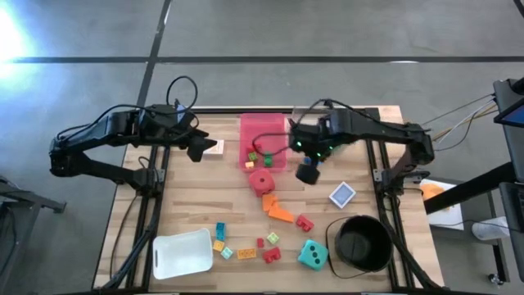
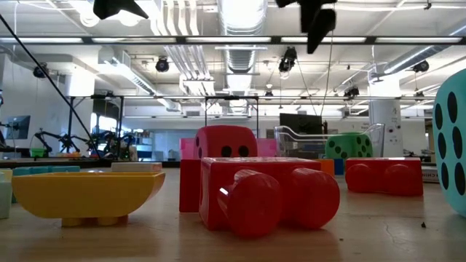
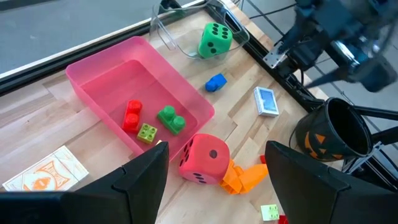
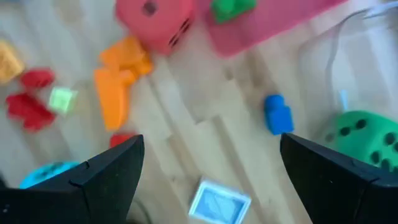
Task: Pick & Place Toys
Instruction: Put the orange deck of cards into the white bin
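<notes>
- Both my jaws are spread wide and hold nothing. My right gripper hangs over bare table beside the pink tray, so I think it is looking for a toy to grab.
- My left gripper waits past the tray's other side, by a card.
- Some small bricks already lie in the tray; the red die sits just outside it, near orange bricks.
- My left wrist view shows the green die in a clear tub and a blue brick. From above, my arm hides them.
</notes>
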